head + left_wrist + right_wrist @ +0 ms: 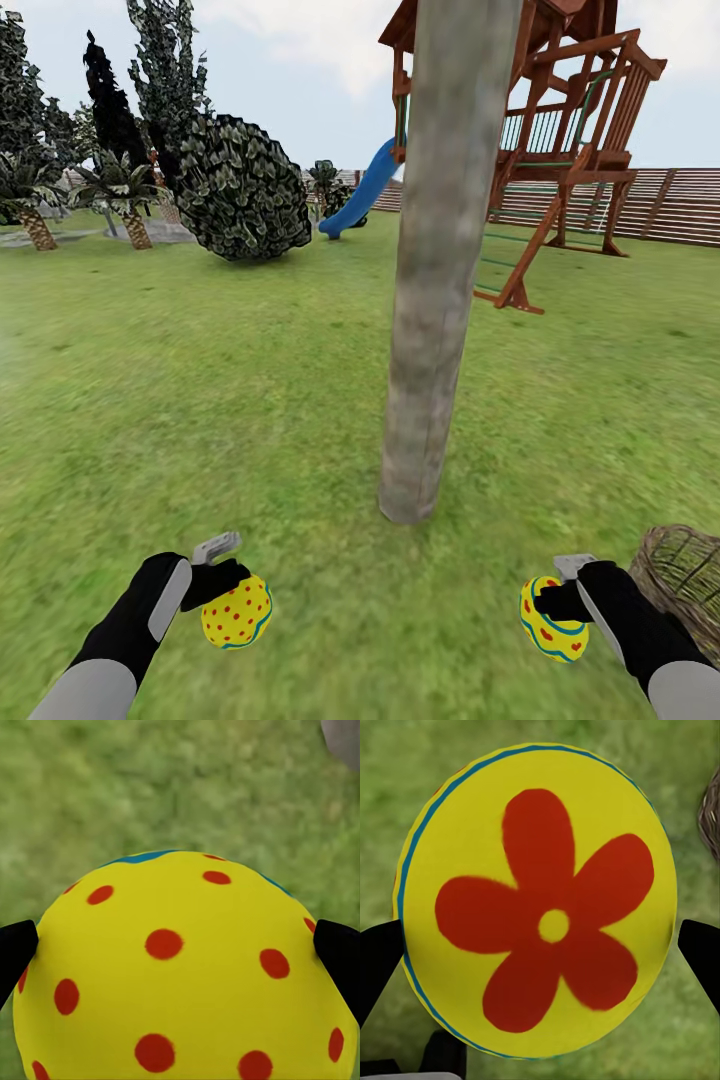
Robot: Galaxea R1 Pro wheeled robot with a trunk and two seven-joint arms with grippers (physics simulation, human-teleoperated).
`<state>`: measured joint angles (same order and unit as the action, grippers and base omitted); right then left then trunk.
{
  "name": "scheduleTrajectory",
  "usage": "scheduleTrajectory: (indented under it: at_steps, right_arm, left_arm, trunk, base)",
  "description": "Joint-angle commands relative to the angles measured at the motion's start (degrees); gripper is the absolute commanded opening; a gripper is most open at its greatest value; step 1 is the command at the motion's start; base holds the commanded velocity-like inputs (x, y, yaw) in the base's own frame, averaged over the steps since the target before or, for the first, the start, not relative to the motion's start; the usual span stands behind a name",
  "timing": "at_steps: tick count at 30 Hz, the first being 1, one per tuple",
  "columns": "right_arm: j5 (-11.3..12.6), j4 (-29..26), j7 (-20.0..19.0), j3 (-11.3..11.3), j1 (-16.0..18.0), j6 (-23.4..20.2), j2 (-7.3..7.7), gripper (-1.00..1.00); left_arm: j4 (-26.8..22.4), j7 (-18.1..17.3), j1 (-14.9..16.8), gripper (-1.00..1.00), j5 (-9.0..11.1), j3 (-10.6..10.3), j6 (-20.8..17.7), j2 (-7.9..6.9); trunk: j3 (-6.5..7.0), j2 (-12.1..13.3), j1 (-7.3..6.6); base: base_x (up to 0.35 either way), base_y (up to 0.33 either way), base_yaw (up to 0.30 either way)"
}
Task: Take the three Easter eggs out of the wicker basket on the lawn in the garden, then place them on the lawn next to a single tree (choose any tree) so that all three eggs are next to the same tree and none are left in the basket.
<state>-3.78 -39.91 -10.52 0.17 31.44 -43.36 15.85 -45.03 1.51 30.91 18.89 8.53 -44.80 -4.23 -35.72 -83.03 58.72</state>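
A thick grey-brown tree (438, 300) trunk rises from the lawn (200, 400) straight ahead. My left gripper (232, 600) is shut on a yellow Easter egg (237, 612) with red dots, held low above the grass left of the trunk; up close the egg (180, 975) sits between the black fingers (15, 952). My right gripper (552, 606) is shut on a second yellow egg (552, 620) with blue-green bands, right of the trunk; its end shows a red flower mark (544, 922). The wicker basket (685, 575) stands at the right edge, its inside hidden.
A wooden playset (560, 150) with a blue slide (362, 190) stands behind the trunk. A round dark bush (240, 190), cypress-like trees (160, 70) and small palms (125, 200) are at the back left. A slatted fence (660, 205) runs along the back right.
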Motion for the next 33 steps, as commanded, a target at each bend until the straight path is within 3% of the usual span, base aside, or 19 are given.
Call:
scheduleTrajectory:
  at_steps: [1,33]
  right_arm:
    - [-0.4,-0.1,-0.4,0.0,0.0,-0.2,0.04,-1.00]
    - [-0.4,-0.1,-0.4,0.0,0.0,-0.3,0.23,-1.00]
  left_arm:
    - [-0.1,0.2,0.0,-1.00,0.4,0.1,-0.3,0.01]
    - [-0.1,0.1,0.0,-1.00,0.4,0.0,-0.3,0.71]
  trunk:
    - [-0.24,-0.4,0.22]
    - [-5.98,-13.3,7.25]
  base:
    - [0.000,0.000,0.000]
    - [0.000,0.000,0.000]
